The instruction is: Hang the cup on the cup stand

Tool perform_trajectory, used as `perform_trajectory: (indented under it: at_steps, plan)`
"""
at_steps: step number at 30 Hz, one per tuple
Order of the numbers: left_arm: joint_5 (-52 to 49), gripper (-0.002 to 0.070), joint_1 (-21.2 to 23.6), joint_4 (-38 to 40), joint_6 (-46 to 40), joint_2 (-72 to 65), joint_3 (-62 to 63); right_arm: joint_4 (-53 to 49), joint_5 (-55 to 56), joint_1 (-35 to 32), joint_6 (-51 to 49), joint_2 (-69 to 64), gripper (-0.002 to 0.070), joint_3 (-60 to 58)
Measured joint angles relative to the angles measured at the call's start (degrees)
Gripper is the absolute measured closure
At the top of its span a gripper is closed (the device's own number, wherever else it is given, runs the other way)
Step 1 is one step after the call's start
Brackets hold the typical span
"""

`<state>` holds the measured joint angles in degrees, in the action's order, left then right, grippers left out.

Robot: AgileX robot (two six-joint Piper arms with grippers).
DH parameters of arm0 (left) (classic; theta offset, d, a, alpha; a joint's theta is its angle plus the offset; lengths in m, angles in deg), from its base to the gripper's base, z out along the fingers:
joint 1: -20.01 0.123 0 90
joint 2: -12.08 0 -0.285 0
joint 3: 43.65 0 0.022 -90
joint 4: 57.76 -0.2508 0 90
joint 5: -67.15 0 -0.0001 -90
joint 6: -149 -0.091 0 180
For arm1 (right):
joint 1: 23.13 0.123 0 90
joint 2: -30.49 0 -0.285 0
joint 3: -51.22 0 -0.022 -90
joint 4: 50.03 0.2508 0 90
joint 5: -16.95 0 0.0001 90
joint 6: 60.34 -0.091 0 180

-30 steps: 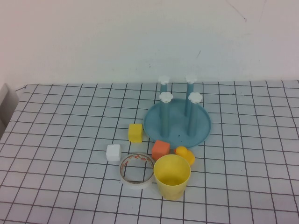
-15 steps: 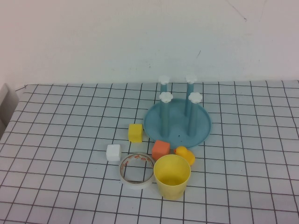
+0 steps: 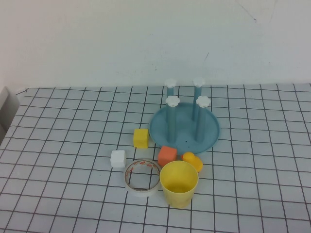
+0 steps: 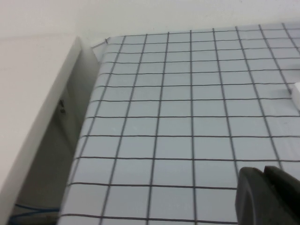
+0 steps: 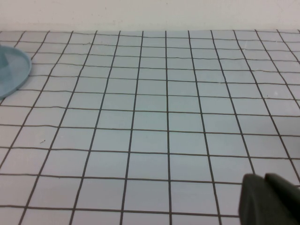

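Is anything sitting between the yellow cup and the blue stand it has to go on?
Yes. The yellow duck and the orange block sit right between the cup and the cup stand. Lifting the cup over them should probably clear both. The left hand and right hand show only in their wrist views, over bare table.

One yellow cup (image 3: 179, 183) on the gridded table (image 3: 58, 145), standing mouth up. One blue cup stand (image 3: 184, 128), and count the posts on it: four, each with a white flower cap. Three small cubes out there: one yellow cube (image 3: 141, 138), one orange cube (image 3: 166, 156), one white cube (image 3: 118, 158). One roll of tape (image 3: 142, 177) lying flat. One yellow rubber duck (image 3: 192, 160). Two grippers, each seen only at the edge of its own wrist camera: the left gripper (image 4: 266, 197), dark fingers pressed together, and the right gripper (image 5: 269, 200), the same.
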<state>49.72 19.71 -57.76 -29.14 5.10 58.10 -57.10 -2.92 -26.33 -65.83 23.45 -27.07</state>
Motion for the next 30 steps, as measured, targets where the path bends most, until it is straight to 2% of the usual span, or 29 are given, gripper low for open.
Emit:
perform_trajectory:
  at_steps: [5, 9, 11, 13, 16, 20, 23, 30]
  plan:
    - [0.32, 0.0678, 0.0, -3.81, 0.0, 0.0, 0.0, 1.86, 0.0, 0.0, 0.0, 0.0, 0.0678, 0.0]
    - [1.34, 0.0678, 0.0, -3.4, 0.86, 0.0, 0.0, 9.6, 0.0, 0.0, 0.0, 0.0, 0.0678, 0.0]
    - [3.72, 0.0678, 0.0, -0.62, 2.62, 0.0, 0.0, 15.53, 0.0, 0.0, 0.0, 0.0, 0.0678, 0.0]
    - [8.23, 0.0678, 0.0, 6.18, 6.93, 0.0, 0.0, 22.29, -0.25, 0.0, -0.25, 0.0, 0.0678, 0.0]
    - [14.16, 0.0678, 0.0, 19.96, 15.28, 0.0, 0.0, 36.47, -0.89, 0.0, -1.42, 0.0, 0.0678, -0.26]
    - [18.04, 0.0678, 0.0, 31.53, 20.71, 0.0, 0.0, 58.57, -1.59, 0.0, -1.99, 0.0, 0.0678, -0.5]
    - [18.04, 0.0678, 0.0, 33.19, 20.2, 0.0, 0.0, 61.89, -1.08, 0.0, -1.89, 0.0, 0.0678, -0.5]
    - [18.04, 0.0678, 0.0, 34.55, 19.47, 0.0, 0.0, 62.33, 1.5, 0.0, -0.37, 0.0, 0.0678, -0.5]
